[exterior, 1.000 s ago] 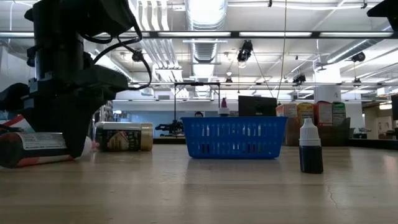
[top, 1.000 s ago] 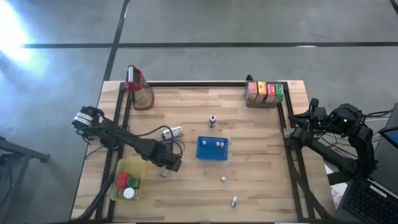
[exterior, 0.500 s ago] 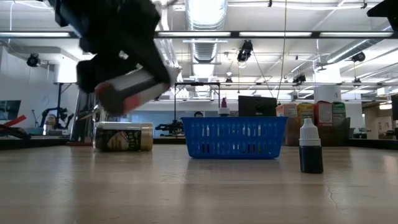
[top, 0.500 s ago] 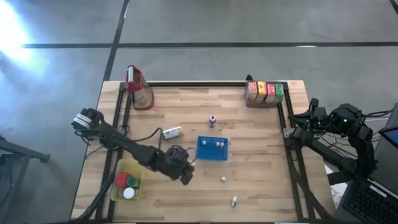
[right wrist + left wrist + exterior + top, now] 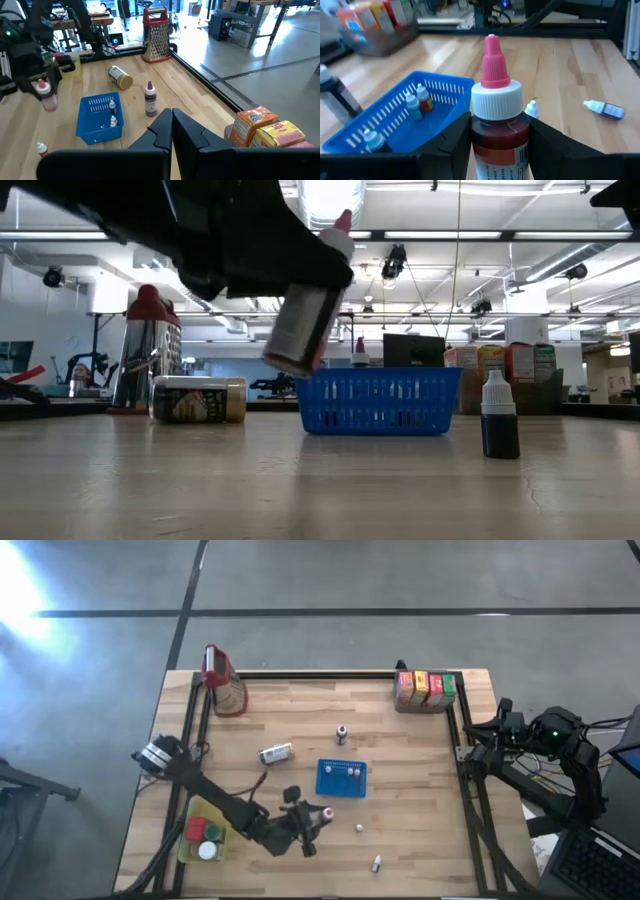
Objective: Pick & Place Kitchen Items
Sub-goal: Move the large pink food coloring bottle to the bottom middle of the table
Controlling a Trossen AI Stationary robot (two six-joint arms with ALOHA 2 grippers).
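A wooden table filled the middle of the high view, with grey floor all around it. A blue tray with holes in its sides sat near the middle of the table. A tall shiny grater with a red top stood far off at about 10 o'clock from the tray, in the table's far corner. In the low view, long ceiling lights glowed above the room.

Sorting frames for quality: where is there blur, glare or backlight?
High view: white glare on the floor at upper left. Low view: left hand a backlit silhouette, its bottle slightly smeared. Left wrist view: cartons out of focus. Right wrist view: sharp.
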